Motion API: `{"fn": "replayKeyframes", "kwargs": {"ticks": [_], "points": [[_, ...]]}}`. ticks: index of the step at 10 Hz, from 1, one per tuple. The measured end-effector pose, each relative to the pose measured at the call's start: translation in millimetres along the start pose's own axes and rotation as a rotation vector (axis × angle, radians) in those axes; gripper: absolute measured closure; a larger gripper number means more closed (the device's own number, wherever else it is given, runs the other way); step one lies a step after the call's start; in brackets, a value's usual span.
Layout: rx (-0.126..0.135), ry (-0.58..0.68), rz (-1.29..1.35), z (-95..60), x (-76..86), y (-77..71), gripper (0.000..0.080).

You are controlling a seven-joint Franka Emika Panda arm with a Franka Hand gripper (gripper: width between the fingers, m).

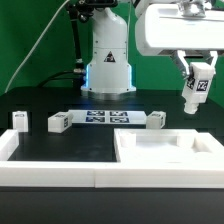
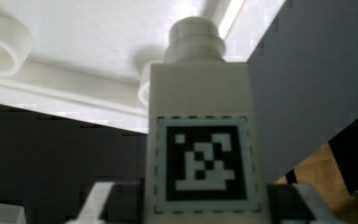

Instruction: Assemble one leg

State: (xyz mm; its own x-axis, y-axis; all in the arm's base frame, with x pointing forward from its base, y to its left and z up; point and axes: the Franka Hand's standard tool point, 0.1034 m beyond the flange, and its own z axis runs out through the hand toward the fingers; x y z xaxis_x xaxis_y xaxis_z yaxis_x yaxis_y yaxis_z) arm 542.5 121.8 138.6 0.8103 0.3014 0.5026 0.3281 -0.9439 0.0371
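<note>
My gripper (image 1: 196,88) hangs in the air at the exterior view's right, above the large white square panel (image 1: 170,152), and is shut on a leg (image 1: 198,92). In the wrist view the held leg (image 2: 202,140) fills the middle, a white peg with a black-and-white tag on its face and a round stub at its far end. My fingers (image 2: 108,200) press on both sides of it. Three more legs lie on the table: one (image 1: 19,121) at the far left, one (image 1: 59,123) beside the marker board, one (image 1: 155,120) right of it.
The marker board (image 1: 105,118) lies at the table's middle. Long white border rails (image 1: 50,170) run along the front edge. The robot's base (image 1: 108,65) stands at the back. The panel's raised rim (image 2: 69,75) shows below the held leg in the wrist view.
</note>
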Motion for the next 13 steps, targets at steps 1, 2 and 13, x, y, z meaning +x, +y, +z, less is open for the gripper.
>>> {"fn": "replayKeyframes", "kwargs": {"ticks": [1, 2, 13], "points": [[0.004, -0.001, -0.015, 12.7, -0.7, 0.0, 0.0507], [0.006, 0.008, -0.021, 23.2, 11.8, 1.0, 0.0507], [-0.005, 0.031, -0.085, 69.0, 47.3, 25.2, 0.0507]]}}
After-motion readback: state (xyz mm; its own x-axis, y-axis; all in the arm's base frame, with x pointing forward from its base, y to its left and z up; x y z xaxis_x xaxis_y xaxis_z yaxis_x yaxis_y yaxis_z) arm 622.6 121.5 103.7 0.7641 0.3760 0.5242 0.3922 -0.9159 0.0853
